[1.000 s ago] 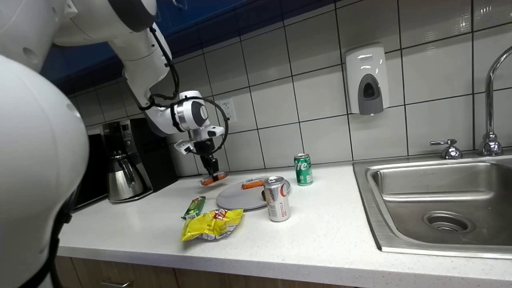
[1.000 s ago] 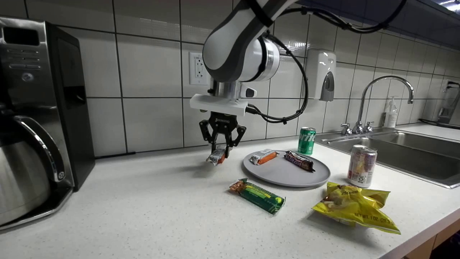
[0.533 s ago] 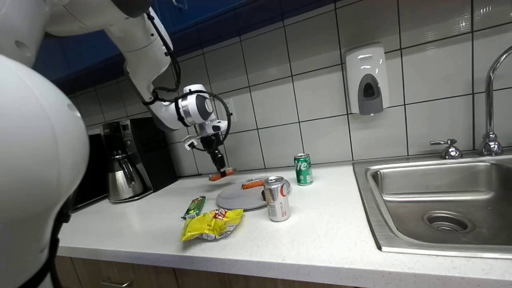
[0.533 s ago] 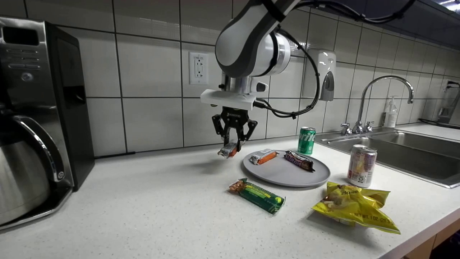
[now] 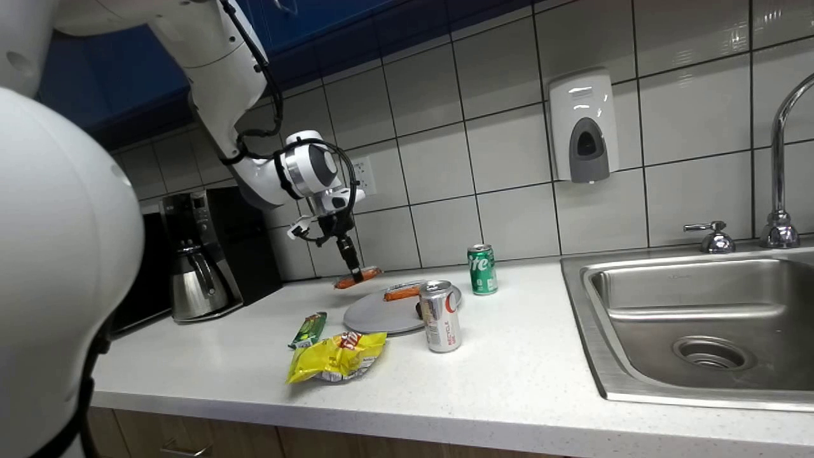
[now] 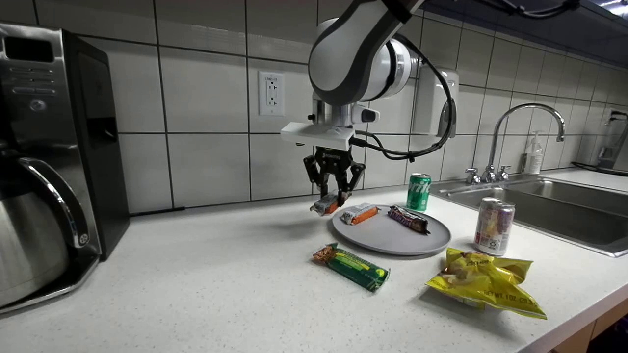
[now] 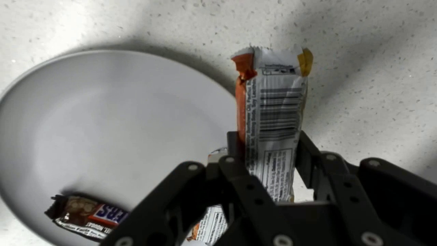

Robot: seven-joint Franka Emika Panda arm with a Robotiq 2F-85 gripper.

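Jaws partway apart pinch a wrapped bar (image 7: pixel 275 106), mostly hiding a second bar (image 7: pixel 212 225) in the wrist view.

a rounded white arm (image 6: pixel 327 68), dark grey trim (image 6: pixel 362 63), black cable (image 6: pixel 411 155), silver wrist collar (image 6: pixel 339 114); the end effector (image 6: pixel 332 198) is black and hinged, with round pale screws (image 7: pixel 372 238).

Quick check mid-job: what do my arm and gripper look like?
The arm has rounded white shells with dark grey bands, a silver collar lower down and black cables strapped along it. A white bracket sits above the gripper, which is black, with two jointed fingers and pale round pins. Small lettering marks its body, too blurred to read surely.
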